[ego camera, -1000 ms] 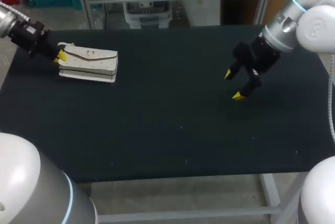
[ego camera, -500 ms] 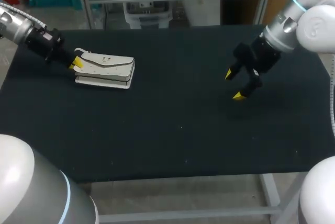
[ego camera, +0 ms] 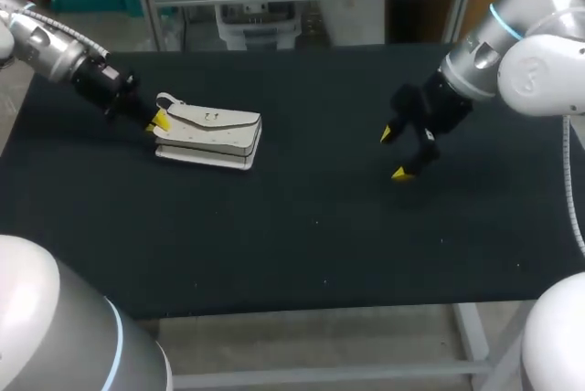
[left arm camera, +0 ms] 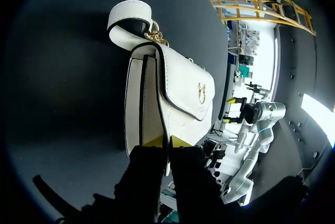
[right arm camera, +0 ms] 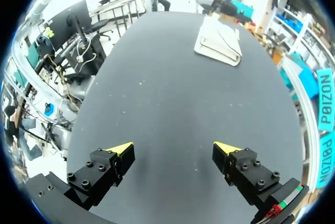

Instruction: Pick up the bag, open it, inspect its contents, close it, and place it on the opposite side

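My left tool (left arm camera: 159,141) pinches the white bag (ego camera: 212,131) by its end, toward the far left corner of the table (ego camera: 302,227); my right tool (ego camera: 392,153) hangs spread. So thin a pinch could slip, dropping the bag.

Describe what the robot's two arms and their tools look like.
Both arms are rounded white and silver-grey links with thin light-blue rings: left arm, right arm. Each ends in a black, blocky tool with two fingers tipped in bright yellow wedges: left tool, right tool.
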Controlling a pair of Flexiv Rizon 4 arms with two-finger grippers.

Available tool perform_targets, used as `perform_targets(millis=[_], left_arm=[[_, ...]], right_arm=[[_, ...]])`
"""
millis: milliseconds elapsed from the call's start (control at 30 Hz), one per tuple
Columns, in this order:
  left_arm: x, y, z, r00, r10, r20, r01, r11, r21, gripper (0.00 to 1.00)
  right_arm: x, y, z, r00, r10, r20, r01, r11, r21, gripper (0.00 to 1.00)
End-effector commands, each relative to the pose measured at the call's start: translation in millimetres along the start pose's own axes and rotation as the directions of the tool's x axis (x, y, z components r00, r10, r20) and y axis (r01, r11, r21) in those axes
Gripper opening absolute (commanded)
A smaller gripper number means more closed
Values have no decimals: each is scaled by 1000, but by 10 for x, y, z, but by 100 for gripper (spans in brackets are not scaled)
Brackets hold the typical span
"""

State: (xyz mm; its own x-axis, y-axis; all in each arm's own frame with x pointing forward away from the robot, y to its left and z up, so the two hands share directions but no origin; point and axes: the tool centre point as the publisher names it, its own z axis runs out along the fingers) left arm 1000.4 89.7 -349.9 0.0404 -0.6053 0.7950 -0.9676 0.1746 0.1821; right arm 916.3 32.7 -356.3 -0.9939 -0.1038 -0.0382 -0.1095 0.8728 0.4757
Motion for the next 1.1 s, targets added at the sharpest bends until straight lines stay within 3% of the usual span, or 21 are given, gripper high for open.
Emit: perform_targets(millis=[33, 267, 467, 567, 1100], left_arm=[[123, 167, 459, 1000, -3, -11, 4, 992, 127, 0], [300, 226, 771, 999, 6, -47, 3, 982, 189, 0], [449, 281, 1092, 999, -7, -37, 19, 942, 335, 0], [520, 278, 1185, 998, -9, -56, 30, 928, 372, 0], [846, 352, 1712, 997, 16, -76, 17, 906, 422, 0]], right_arm=[[5, -25, 54, 1000, 0, -4, 0, 1000, -8, 100], [21, -44, 88, 1000, 4, -25, -4, 1000, -22, 100], [21, -44, 88, 1000, 4, -25, -4, 1000, -22, 100], [21, -44, 88, 1000, 4, -25, -4, 1000, -22, 100], [21, -44, 88, 1000, 4, -25, -4, 1000, -22, 100]])
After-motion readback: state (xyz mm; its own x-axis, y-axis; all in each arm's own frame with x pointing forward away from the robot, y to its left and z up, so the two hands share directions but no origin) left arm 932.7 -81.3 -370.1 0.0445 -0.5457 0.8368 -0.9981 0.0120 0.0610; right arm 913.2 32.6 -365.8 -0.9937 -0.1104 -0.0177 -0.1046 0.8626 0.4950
